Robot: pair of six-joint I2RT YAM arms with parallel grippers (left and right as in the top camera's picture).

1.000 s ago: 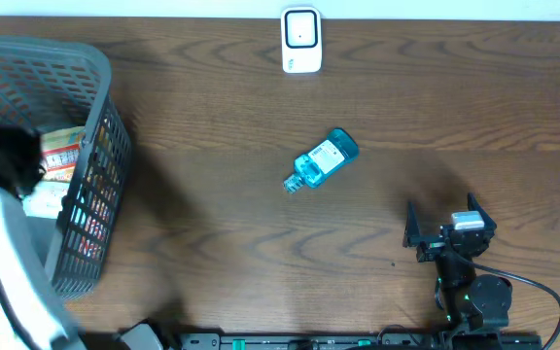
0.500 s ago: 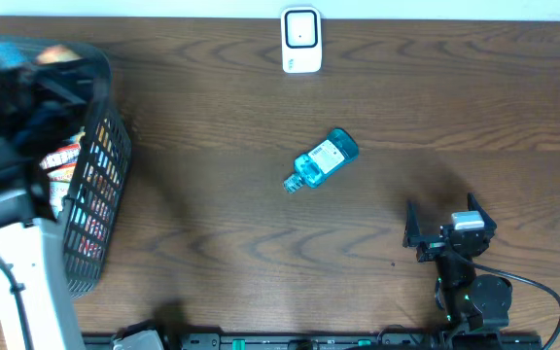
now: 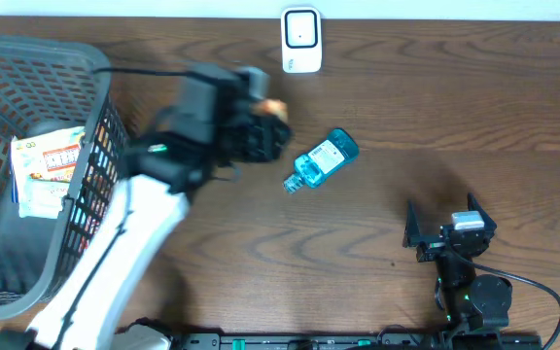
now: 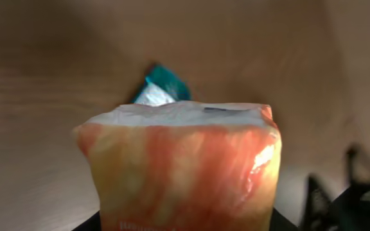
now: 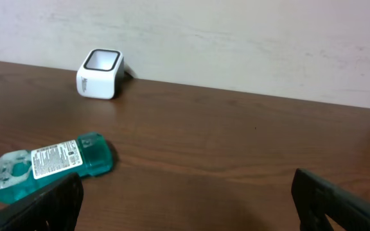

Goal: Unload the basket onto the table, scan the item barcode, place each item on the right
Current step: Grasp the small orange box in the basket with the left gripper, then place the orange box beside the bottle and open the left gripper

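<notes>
Blue bottle (image 3: 321, 161), orange packet (image 4: 182, 173), white scanner (image 3: 300, 40), grey basket (image 3: 90, 209): one each.

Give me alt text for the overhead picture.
The left gripper holds an orange packet over a table beside a blue bottle. A white scanner stands at the far edge, a grey basket sits left, and the right gripper rests open.

Orange-streaked packet (image 4: 178, 167), held aloft, white scanner (image 3: 300, 39) well beyond
</notes>
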